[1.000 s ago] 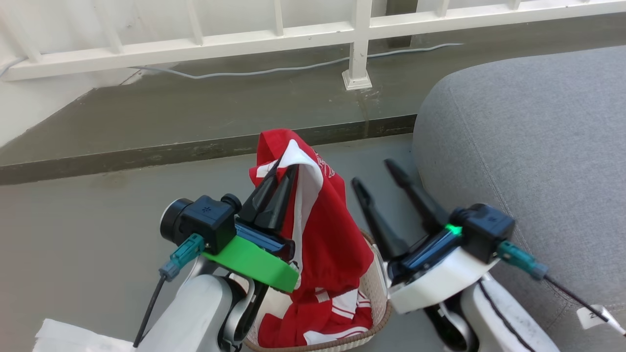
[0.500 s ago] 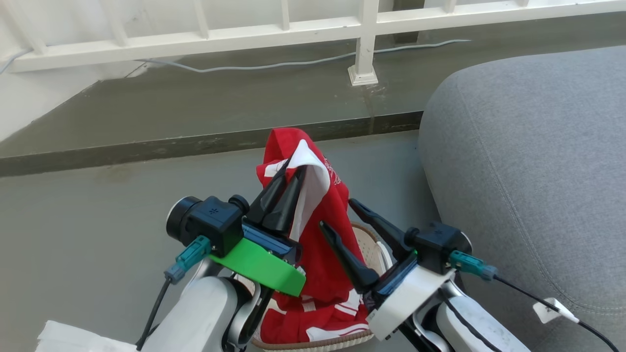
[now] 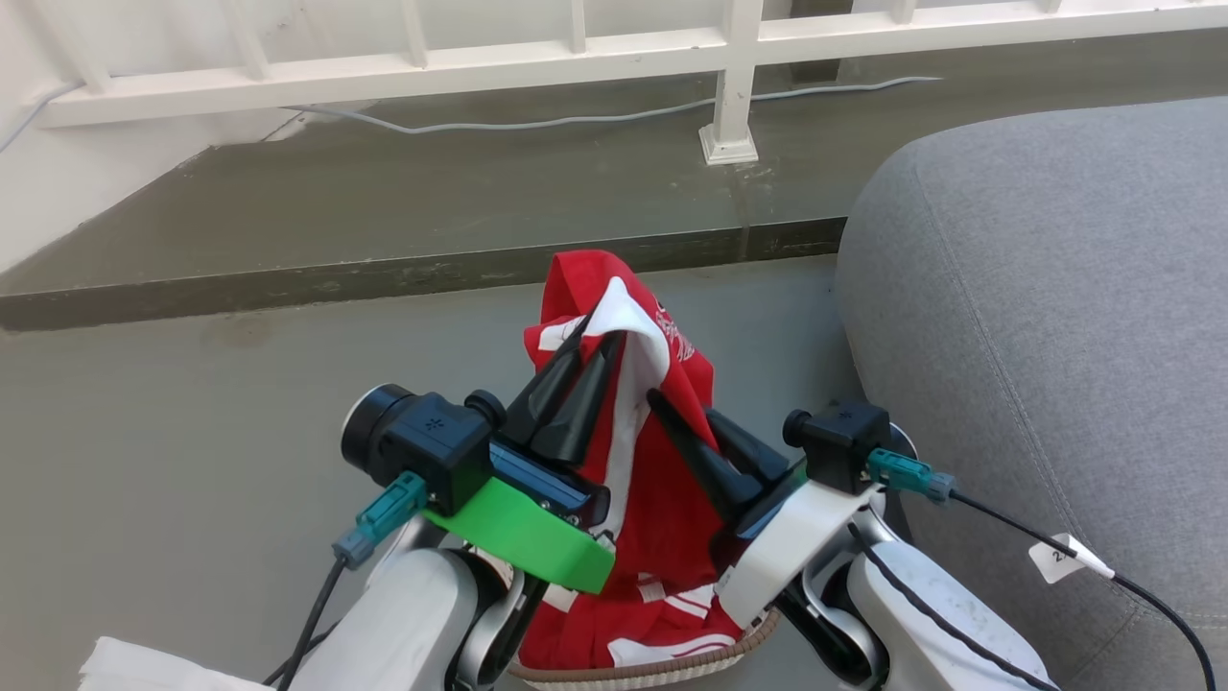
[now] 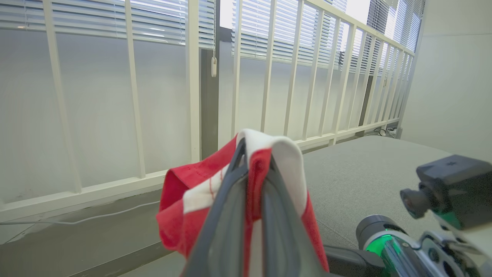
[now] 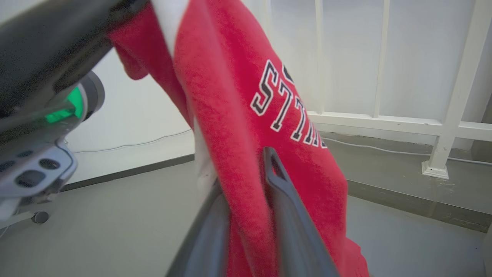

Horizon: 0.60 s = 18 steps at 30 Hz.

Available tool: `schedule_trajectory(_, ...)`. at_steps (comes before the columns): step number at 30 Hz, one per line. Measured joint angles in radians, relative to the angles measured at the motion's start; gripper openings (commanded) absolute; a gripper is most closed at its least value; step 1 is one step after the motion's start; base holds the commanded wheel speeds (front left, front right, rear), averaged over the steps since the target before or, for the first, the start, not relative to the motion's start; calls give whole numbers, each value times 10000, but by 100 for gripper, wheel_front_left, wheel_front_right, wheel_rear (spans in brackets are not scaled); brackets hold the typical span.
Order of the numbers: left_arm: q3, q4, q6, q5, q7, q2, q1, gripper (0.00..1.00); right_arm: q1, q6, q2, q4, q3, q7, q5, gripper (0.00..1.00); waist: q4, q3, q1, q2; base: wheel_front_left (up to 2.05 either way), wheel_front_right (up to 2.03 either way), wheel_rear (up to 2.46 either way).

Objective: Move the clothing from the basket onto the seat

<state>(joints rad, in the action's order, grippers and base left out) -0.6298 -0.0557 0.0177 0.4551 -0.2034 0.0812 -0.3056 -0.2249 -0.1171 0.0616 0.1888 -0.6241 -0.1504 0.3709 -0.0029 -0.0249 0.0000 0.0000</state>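
Red-and-white clothing (image 3: 662, 451) hangs lifted above the basket (image 3: 662, 669), with its lower folds inside the basket. The left gripper (image 3: 597, 331) is clamped tight on the top white-striped fold. The right gripper (image 3: 686, 408), at 4 o'clock from it, has its fingers drawn narrow around the red cloth lower down, apparently pinching it, though blur hides the contact. The grey seat (image 3: 1055, 317) lies at 3 o'clock, with the right arm between. At 12 o'clock are a dark step (image 3: 384, 275), a cable (image 3: 537, 122) and a white railing (image 3: 384, 72).
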Motion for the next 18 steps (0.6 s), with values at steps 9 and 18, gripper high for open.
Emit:
schedule_trajectory(9,-138,-151,33,-21,-2,-2,-2,0,-392,12,2,399,-174,-353,431,0,44,27,0,0,0,0,0)
schedule_trajectory(18,-236,-188,146,-328,-2,44,-6,100,-772,40,6,470,-151,-608,617,0,7,49,0,0,0,0,0)
